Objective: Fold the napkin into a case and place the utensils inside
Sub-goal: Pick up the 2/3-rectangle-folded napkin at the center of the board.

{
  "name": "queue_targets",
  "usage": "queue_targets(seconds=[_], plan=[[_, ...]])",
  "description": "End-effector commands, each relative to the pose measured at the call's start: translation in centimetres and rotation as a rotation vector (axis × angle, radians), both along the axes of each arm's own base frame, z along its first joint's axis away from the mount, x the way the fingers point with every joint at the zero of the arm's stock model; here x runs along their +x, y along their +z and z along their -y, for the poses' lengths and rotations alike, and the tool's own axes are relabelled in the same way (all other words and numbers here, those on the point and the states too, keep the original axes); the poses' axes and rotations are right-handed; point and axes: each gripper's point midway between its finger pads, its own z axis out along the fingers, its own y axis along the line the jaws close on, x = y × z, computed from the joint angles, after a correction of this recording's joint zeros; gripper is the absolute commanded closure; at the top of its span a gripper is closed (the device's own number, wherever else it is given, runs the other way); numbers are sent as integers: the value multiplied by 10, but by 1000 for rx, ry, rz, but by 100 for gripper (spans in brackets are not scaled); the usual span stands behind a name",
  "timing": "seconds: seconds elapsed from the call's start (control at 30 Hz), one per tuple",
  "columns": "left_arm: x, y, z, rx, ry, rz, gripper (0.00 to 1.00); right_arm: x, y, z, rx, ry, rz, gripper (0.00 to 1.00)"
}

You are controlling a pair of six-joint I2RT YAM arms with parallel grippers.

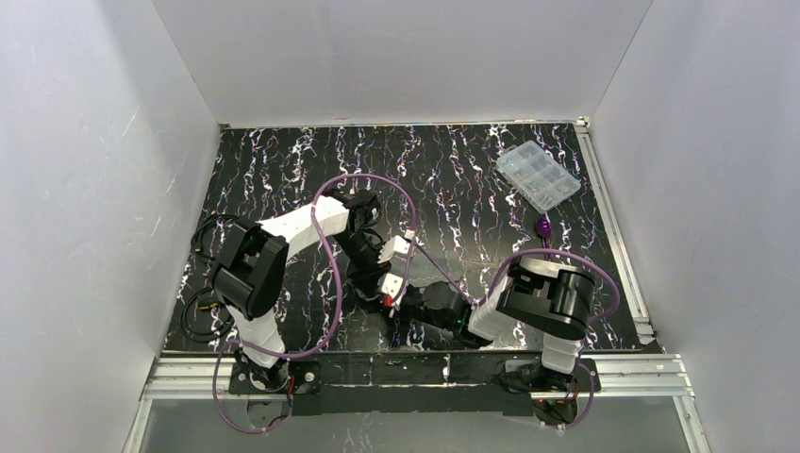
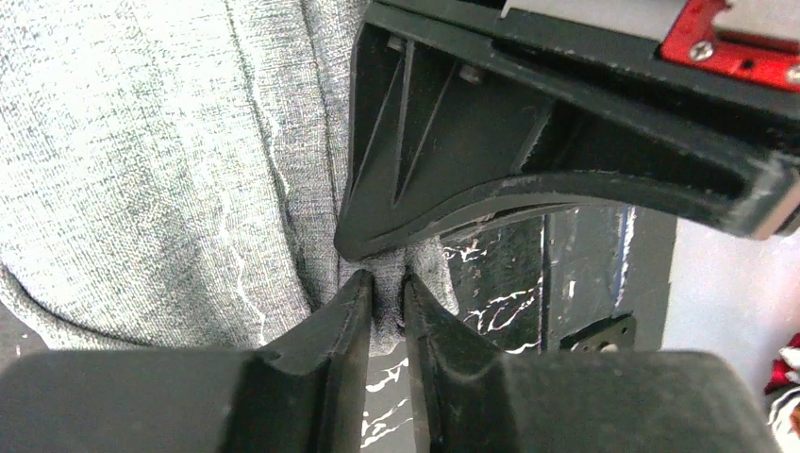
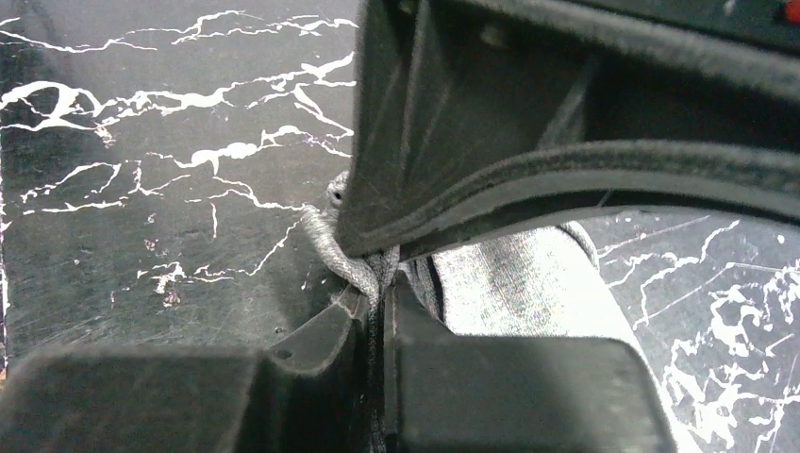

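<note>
Left arm (image 1: 302, 225) and right arm (image 1: 542, 297) bend inward, meeting at lower centre. Left gripper (image 2: 387, 283) and right gripper (image 3: 379, 283), tip to tip, each pinch the napkin (image 2: 141, 170).

Clear compartment box (image 1: 538, 176) sits far right on marbled table (image 1: 283, 160).

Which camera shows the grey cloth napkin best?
The left wrist view: the grey woven fabric napkin fills half the picture, weave and folds clear. The right wrist view shows a pinched strip and a smaller stretch of cloth behind it; in the top view it is too dark and hidden to make out.
</note>
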Motion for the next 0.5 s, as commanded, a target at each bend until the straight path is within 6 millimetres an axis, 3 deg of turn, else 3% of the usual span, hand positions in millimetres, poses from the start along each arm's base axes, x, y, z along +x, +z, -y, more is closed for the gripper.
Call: queue_targets(seconds=[0.0,0.27,0.37,0.47], plan=[[10,27,6,-38,73,31,79,6,22,-11,88,-18,16,91],[31,70,-19,-49,217,103,67,3,12,-7,84,-17,-19,96],[42,69,-24,-39,302,109,66,3,12,-8,94,-21,-32,97],[67,48,-25,-11,468,144,68,6,12,-7,106,-37,-49,98]])
